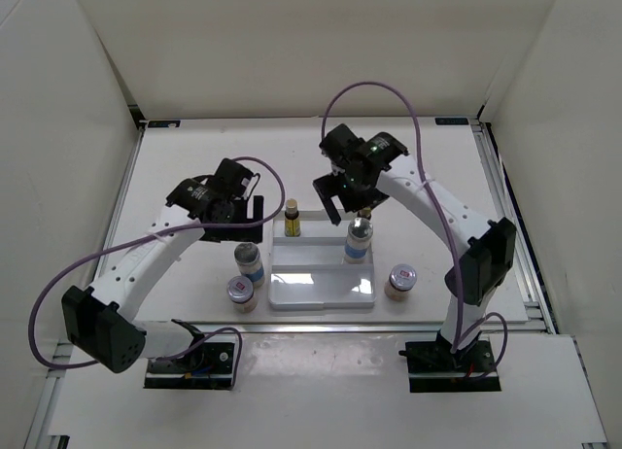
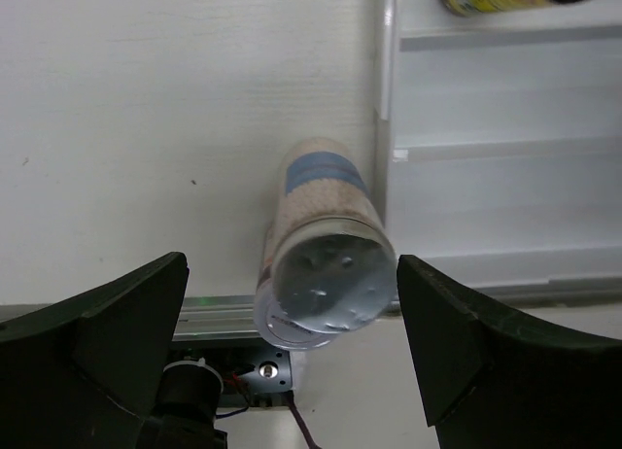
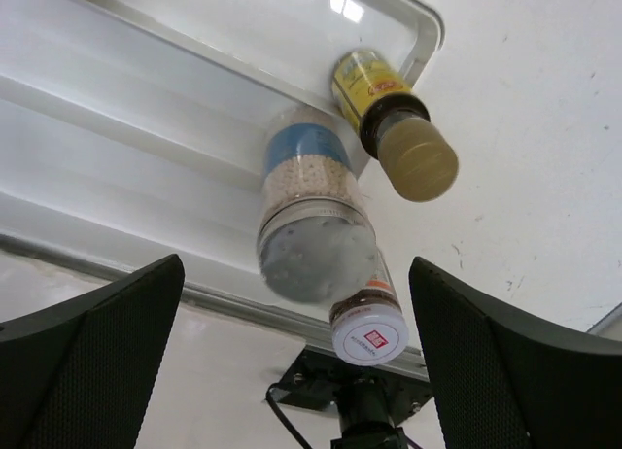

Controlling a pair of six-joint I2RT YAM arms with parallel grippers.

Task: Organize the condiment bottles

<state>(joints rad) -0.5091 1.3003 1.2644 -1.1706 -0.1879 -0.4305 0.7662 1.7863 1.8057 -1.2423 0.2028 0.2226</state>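
A white stepped rack [image 1: 321, 292] holds one slim amber bottle [image 1: 292, 219] on its top step and a blue-white labelled bottle [image 1: 358, 241] on its middle step. My right gripper [image 1: 348, 206] is open above that bottle [image 3: 306, 216], with the second amber bottle [image 3: 394, 128] at the rack's far right end. Another blue-white bottle [image 1: 250, 262] stands on the table left of the rack. My left gripper [image 1: 245, 218] is open above it [image 2: 328, 264], touching nothing. Short red-label bottles stand at the left [image 1: 240, 292] and right [image 1: 400, 280] of the rack.
The rack's left rim [image 2: 384, 128] runs close beside the left blue-white bottle. The left red-label bottle's lid [image 2: 282, 330] shows just in front of it. The right red-label bottle [image 3: 367, 330] stands near the table's front rail [image 3: 117, 269]. White walls enclose the table.
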